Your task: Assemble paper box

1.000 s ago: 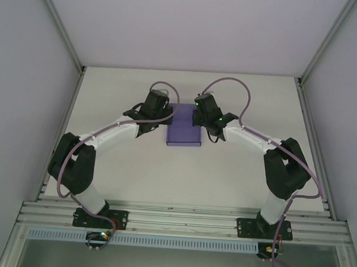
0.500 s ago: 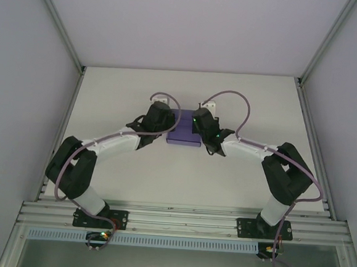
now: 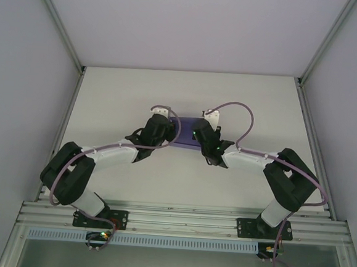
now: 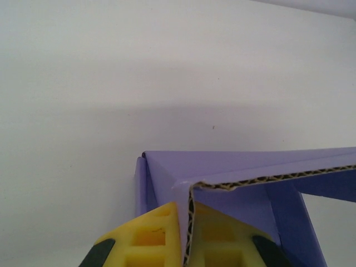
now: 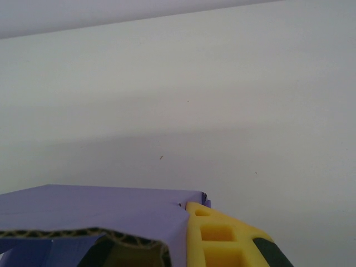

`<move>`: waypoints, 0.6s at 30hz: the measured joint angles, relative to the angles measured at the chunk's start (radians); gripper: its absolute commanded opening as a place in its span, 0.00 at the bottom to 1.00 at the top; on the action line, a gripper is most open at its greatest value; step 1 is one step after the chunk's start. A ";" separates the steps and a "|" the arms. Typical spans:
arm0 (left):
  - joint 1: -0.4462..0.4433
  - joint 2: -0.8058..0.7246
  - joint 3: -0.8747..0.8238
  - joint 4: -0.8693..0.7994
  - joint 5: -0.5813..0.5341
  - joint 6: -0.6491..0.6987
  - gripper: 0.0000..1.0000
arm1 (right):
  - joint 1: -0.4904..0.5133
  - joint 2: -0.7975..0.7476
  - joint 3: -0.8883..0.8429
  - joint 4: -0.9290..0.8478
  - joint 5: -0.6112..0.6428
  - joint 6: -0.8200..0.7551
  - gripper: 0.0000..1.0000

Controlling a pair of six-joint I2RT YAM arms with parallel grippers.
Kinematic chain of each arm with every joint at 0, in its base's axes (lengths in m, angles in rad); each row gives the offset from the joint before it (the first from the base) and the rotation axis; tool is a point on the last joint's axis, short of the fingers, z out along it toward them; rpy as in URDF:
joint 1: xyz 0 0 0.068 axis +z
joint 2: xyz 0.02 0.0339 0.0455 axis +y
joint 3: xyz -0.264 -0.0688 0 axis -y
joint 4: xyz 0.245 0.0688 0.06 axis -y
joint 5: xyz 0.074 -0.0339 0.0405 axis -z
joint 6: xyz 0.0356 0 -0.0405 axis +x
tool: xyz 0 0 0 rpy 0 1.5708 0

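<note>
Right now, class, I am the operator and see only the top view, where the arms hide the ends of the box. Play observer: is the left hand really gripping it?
Observer: Yes. In its wrist view the left hand has its yellow fingers shut on a wall of the box.
Operator: And the right one?
Observer: The right hand is shut on the box too, with a purple flap pinched between its fingers.
Operator: What is the card like?
Observer: Corrugated: wavy fluting runs along the cut edge.
</note>
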 measured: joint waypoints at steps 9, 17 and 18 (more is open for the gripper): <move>0.001 0.001 0.011 -0.042 -0.002 -0.002 0.00 | 0.006 0.058 0.150 -0.215 0.036 0.096 0.08; 0.000 -0.004 0.011 -0.095 0.014 -0.001 0.00 | 0.007 0.063 0.166 -0.265 0.009 0.075 0.05; 0.000 -0.004 0.011 -0.101 0.016 -0.001 0.00 | 0.007 0.061 0.151 -0.245 0.005 0.064 0.04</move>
